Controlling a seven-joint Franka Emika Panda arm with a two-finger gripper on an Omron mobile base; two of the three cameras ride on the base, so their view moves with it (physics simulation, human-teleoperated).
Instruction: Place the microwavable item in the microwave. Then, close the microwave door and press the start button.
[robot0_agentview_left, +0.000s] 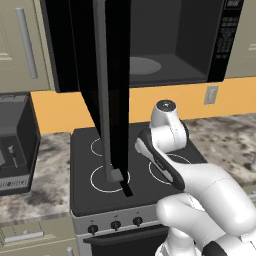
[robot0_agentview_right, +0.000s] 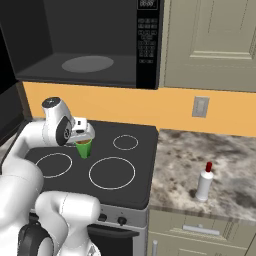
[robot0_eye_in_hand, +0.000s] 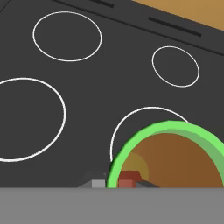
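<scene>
My gripper (robot0_agentview_right: 83, 138) is shut on the near rim of the microwavable item (robot0_agentview_right: 84, 148), a small green cup with brown contents. It holds the cup low over the black stovetop (robot0_agentview_right: 115, 150), between the burner rings. In the hand view the cup (robot0_eye_in_hand: 175, 153) sits at the lower right, with the gripper (robot0_eye_in_hand: 119, 183) clamped on its rim. Above the stove the microwave (robot0_agentview_right: 85, 45) stands open, showing its grey turntable (robot0_agentview_right: 90, 63) and the keypad strip (robot0_agentview_right: 148, 45) on its right. The microwave door (robot0_agentview_left: 117, 75) is swung out to the left, its grey bar handle (robot0_agentview_left: 102, 90) facing me.
A slim white bottle with a red cap (robot0_agentview_right: 204, 182) stands on the marble counter (robot0_agentview_right: 200, 160) right of the stove. A dark appliance (robot0_agentview_left: 15, 145) sits on the counter at the left. The open door hangs down over the stove's left burners (robot0_agentview_left: 107, 177).
</scene>
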